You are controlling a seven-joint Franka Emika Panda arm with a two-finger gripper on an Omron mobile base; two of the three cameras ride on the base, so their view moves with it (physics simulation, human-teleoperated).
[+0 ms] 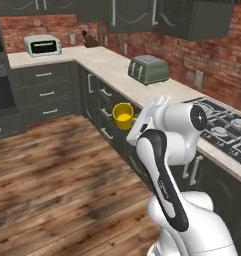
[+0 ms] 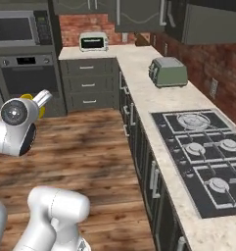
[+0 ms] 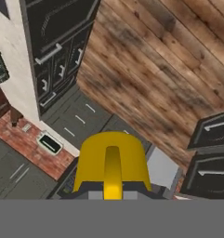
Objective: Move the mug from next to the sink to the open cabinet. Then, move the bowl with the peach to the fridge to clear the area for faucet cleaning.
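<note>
Pincer (image 3: 112,188) clamped the mug (image 1: 123,115) at its handle side, carried clear of the bench (image 1: 117,67) at the arm's ten o'clock; small, rigid and glossy, it looked light but slip-prone.

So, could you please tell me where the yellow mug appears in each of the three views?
Left base view: the mug is held at centre, over the wood floor beside the counter drawers.
Right base view: a yellow sliver shows at the left edge, behind the arm's round joint.
Hand view: it sits bottom centre, handle facing the camera.
Shared landmark: the green toaster on the counter.
</note>
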